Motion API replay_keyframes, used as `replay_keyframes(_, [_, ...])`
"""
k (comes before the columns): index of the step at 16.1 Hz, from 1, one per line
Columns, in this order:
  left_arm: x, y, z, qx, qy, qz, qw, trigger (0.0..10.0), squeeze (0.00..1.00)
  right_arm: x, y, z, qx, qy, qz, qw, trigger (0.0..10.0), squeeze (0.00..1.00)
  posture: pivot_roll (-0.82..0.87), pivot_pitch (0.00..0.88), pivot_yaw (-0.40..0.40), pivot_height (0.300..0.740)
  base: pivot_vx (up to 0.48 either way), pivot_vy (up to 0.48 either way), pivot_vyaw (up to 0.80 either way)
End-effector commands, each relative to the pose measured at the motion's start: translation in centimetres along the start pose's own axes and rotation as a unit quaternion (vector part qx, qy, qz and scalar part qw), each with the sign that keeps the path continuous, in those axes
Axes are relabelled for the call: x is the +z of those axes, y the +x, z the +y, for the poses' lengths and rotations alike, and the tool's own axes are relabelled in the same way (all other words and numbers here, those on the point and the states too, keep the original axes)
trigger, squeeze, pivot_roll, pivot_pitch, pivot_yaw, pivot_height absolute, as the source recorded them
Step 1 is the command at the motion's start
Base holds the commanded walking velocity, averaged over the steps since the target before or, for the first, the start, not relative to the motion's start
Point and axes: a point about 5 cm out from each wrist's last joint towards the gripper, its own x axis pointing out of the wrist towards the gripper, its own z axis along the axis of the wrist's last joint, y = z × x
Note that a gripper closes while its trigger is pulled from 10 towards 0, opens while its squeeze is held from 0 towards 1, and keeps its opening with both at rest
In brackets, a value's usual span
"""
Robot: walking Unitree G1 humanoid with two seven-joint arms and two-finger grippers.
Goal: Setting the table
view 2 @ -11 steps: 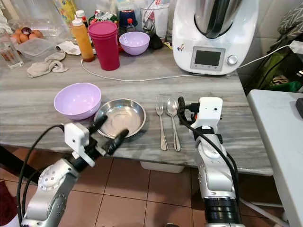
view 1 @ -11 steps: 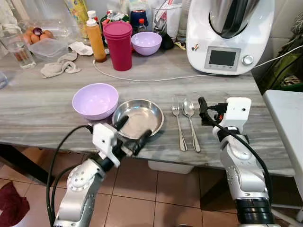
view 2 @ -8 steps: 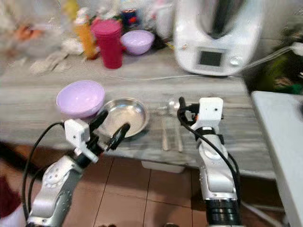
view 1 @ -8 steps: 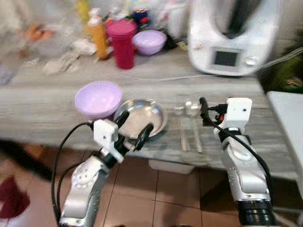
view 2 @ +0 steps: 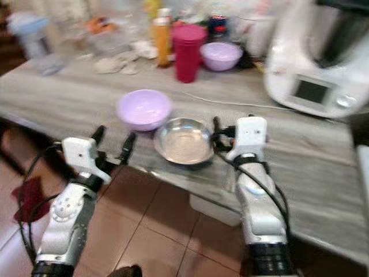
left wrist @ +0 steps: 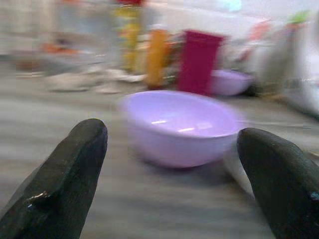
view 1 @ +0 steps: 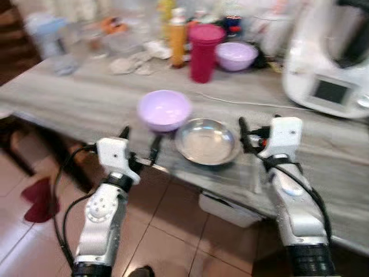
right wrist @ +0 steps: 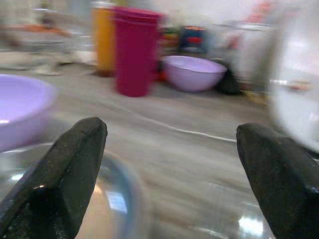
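Left wrist view shows the left gripper, jaws apart, facing the lilac bowl; right gripper likewise apart. Blurred views risk nudging the steel bowl off the counter edge.
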Motion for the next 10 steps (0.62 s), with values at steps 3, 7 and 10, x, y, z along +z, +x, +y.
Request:
replay_keyframes(3, [-0.1,0.4,0.0,0.038,0.023,-0.003,0.999,10.0,0.00,0.7,0.1,-0.3,0.001,-0.012,-0.018,1.000,10.0,0.00,-0.19,0.075,-0.027,0.740,0.000,0.000,0.80])
replay_keyframes(7, [-0.1,1.0,1.0,0.094,0.047,-0.003,0.994,10.0,0.00,0.9,0.2,0.3,0.015,-0.018,-0.025,0.999,10.0,0.00,-0.18,0.067,-0.024,0.740,0.000,0.000,0.80])
replay_keyframes(10, [-0.3,1.3,1.2,0.116,0.068,-0.003,0.991,10.0,0.00,0.9,0.1,0.5,0.016,-0.018,-0.027,0.999,10.0,0.00,-0.19,0.066,-0.014,0.740,0.000,0.000,0.80])
